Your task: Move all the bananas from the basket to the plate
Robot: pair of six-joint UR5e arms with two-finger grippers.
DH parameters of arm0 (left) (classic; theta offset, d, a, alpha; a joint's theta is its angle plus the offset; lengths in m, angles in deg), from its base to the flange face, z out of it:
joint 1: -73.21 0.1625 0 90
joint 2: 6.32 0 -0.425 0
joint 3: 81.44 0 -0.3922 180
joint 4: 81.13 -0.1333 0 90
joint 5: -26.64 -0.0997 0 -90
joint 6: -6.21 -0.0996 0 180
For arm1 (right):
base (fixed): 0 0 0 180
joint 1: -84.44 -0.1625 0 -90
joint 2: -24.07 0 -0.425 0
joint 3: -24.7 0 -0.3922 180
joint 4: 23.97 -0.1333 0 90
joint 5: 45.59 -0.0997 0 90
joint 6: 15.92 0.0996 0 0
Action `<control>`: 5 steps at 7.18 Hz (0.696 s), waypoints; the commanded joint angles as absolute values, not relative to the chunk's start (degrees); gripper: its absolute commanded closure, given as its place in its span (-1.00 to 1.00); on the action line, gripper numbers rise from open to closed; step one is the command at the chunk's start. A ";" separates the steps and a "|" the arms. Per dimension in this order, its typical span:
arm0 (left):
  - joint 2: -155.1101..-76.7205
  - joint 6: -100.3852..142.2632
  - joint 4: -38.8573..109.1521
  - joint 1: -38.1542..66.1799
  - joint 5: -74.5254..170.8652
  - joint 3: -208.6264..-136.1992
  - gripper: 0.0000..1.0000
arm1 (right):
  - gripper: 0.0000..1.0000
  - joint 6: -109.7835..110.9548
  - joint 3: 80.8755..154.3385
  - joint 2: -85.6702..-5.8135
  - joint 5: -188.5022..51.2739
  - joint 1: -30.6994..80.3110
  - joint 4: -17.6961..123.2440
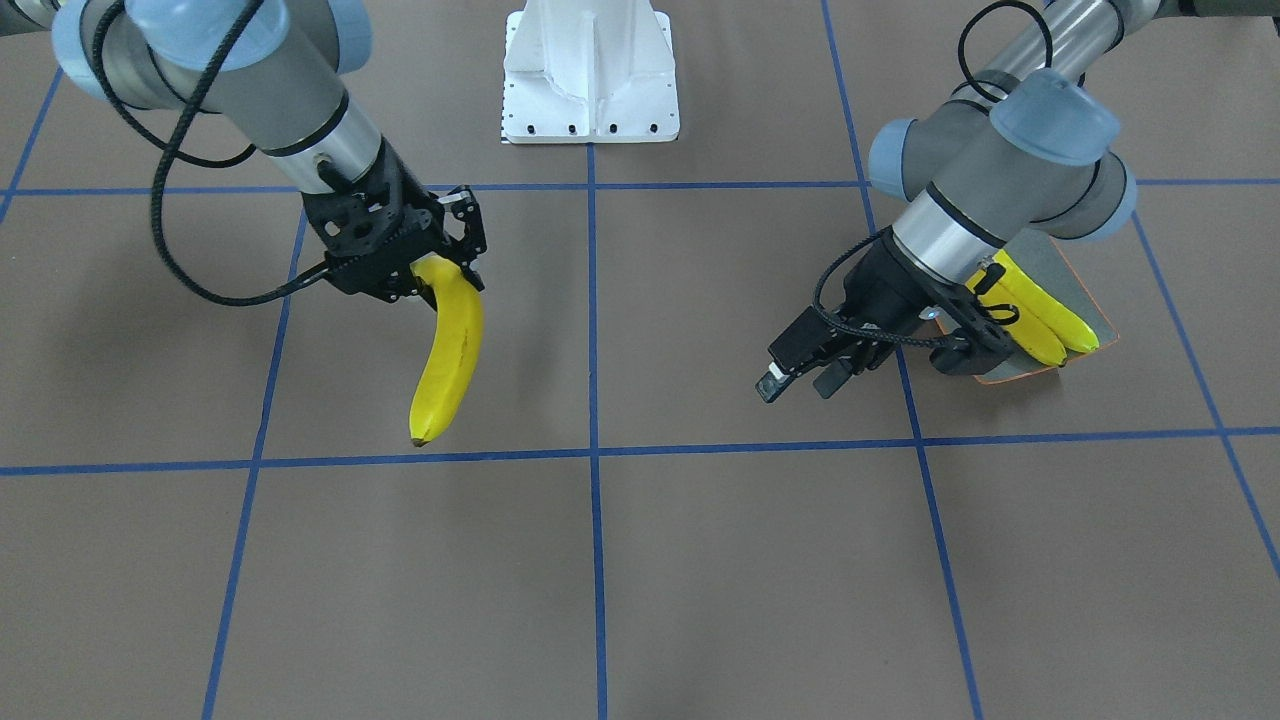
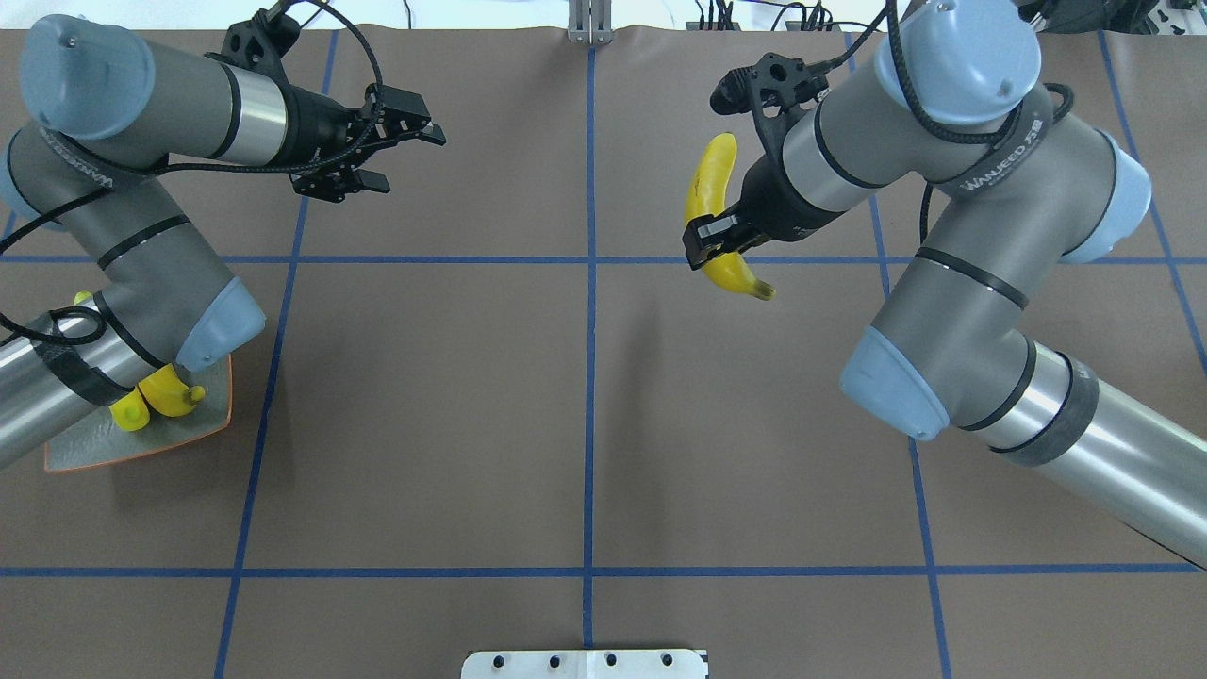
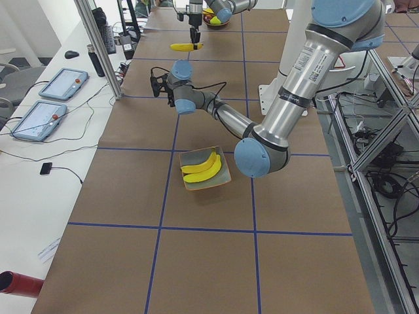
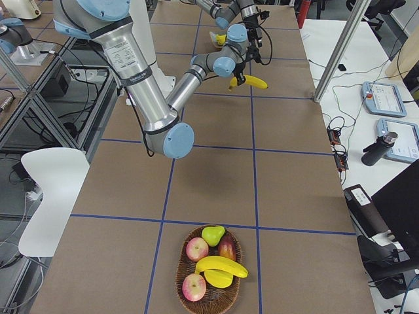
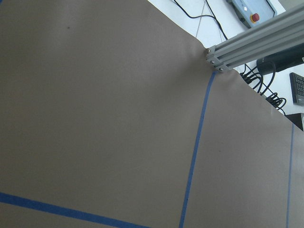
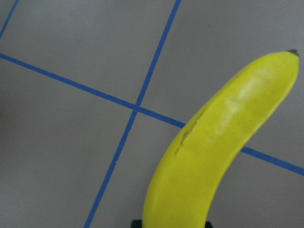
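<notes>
My right gripper [image 1: 440, 275] [image 2: 721, 240] is shut on the stem end of a yellow banana [image 1: 450, 360] [image 2: 709, 189] [image 6: 218, 142] and holds it above the table. Two bananas [image 1: 1050, 320] [image 2: 165, 396] [image 3: 203, 169] lie on the grey-green, orange-rimmed plate [image 1: 1065, 275] [image 2: 113, 443] [image 3: 196, 184]. My left gripper [image 1: 800, 385] [image 2: 405, 156] is open and empty, out past the plate toward the table's middle. The wicker basket [image 4: 183, 275] at the table's right end holds another banana [image 4: 222, 266].
The basket also holds apples [image 4: 196, 248] and a green pear [image 4: 213, 234]. The white robot base [image 1: 590, 70] stands at the table's near-robot edge. An aluminium post [image 5: 251, 45] rises at the far edge. Blue tape lines cross the brown table.
</notes>
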State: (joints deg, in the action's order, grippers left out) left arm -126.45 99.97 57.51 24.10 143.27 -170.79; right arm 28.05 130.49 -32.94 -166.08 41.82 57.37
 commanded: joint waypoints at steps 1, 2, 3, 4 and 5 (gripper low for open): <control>-127.43 99.90 61.23 27.13 143.09 -170.74 -1.00 | 1.00 29.08 130.26 -30.35 -159.62 48.01 57.33; -128.22 99.90 63.25 28.02 142.92 -170.65 -1.00 | 1.00 30.39 130.26 -29.03 -159.41 49.01 57.06; -128.31 99.99 67.80 29.08 142.74 -170.13 -1.00 | 1.00 33.62 130.08 -28.24 -159.32 50.15 54.97; -128.40 100.16 72.11 29.17 142.74 -169.43 -1.00 | 1.00 34.70 129.99 -28.23 -159.32 50.86 52.26; -128.49 100.69 75.54 29.26 143.00 -168.81 -1.00 | 1.00 35.58 129.99 -28.23 -159.50 50.95 51.71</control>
